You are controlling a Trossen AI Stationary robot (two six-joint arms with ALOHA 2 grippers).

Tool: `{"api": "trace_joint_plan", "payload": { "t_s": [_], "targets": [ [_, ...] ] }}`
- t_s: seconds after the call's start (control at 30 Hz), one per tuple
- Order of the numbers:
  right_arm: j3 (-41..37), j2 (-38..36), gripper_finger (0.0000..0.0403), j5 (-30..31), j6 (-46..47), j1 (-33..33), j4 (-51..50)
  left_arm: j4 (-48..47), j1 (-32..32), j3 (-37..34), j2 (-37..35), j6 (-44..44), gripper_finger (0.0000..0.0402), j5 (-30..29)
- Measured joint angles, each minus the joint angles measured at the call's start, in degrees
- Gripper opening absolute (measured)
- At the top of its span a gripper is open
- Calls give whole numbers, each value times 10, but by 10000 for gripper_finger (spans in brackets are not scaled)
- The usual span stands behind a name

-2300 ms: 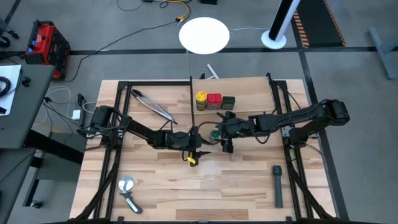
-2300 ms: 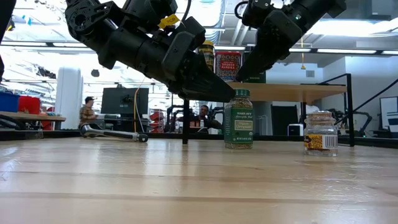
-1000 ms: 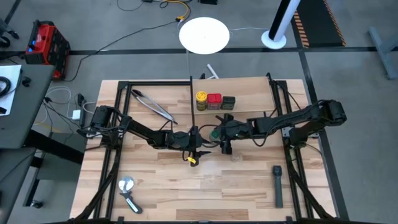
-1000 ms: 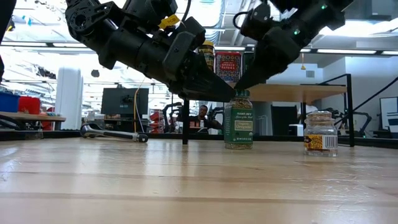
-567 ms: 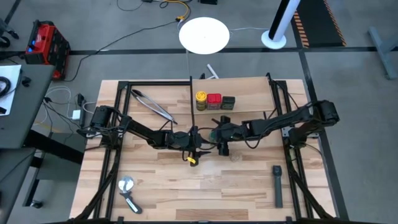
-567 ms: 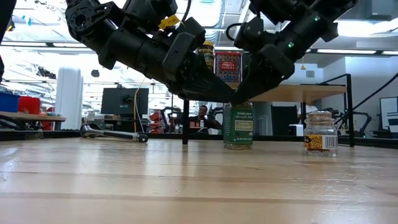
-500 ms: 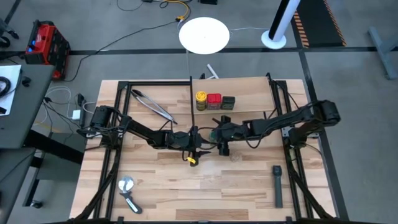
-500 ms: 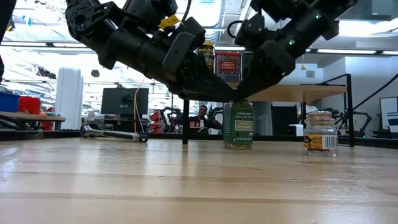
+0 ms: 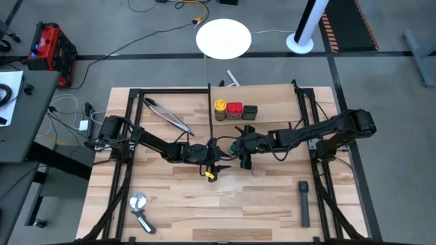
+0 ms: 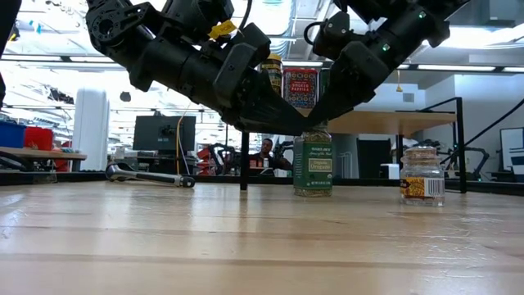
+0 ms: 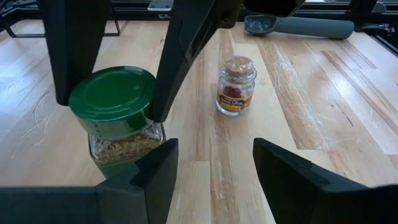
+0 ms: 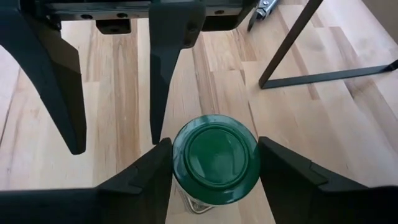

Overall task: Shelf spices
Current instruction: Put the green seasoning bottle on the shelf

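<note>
Spices still to be shelved: the green-lidded jar [image 12: 215,159] stands upright mid-table, near the small clear-tan jar [image 11: 236,86], while the yellow round jar [image 9: 220,109], red square tin [image 9: 234,110] and dark grey square tin [image 9: 250,112] sit in a row on the shelf [image 9: 272,102].

I judge the green-lidded jar rigid, light and smooth-sided, likely glass, so I would take it around the body just below the lid, squarely, to keep it from slipping or tipping.

My right gripper [image 12: 211,155] hangs over it, jaws spread wide with one finger on each side of the lid, pressing; it holds the jar.

My left gripper [image 11: 214,168] waits just beside the jar, jaws parted and empty.
</note>
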Motion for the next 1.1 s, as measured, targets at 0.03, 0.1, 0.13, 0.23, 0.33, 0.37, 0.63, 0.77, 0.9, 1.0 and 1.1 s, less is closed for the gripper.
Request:
{"api": "trace_joint_plan", "payload": {
  "t_s": [0.03,0.1,0.13,0.23,0.33,0.37,0.63,0.77,0.9,1.0,1.1],
  "targets": [
    [0,0,205,0,0,0,0,0,0,0,0,0,201,0],
    [0,0,205,0,0,0,0,0,0,0,0,0,201,0],
    [0,0,205,0,1,0,-1,0,0,0,0,0,201,0],
    [0,0,205,0,11,0,-1,0,0,0,0,0,201,0],
    [0,-2,205,0,27,0,-3,0,0,0,0,0,201,3],
    [0,-5,205,0,33,1,-7,0,0,0,0,0,201,4],
    [60,-42,205,5,61,2,-152,0,-1,0,0,0,201,4],
    [80,-80,205,6,62,8,-190,0,-5,0,0,0,201,3],
    [102,-137,205,5,83,10,-247,1,-12,0,0,0,201,3],
    [111,-186,205,9,95,10,-277,4,-15,0,0,0,201,3],
    [117,-231,205,18,105,9,-307,4,-17,0,0,0,201,3]
  ]
}}
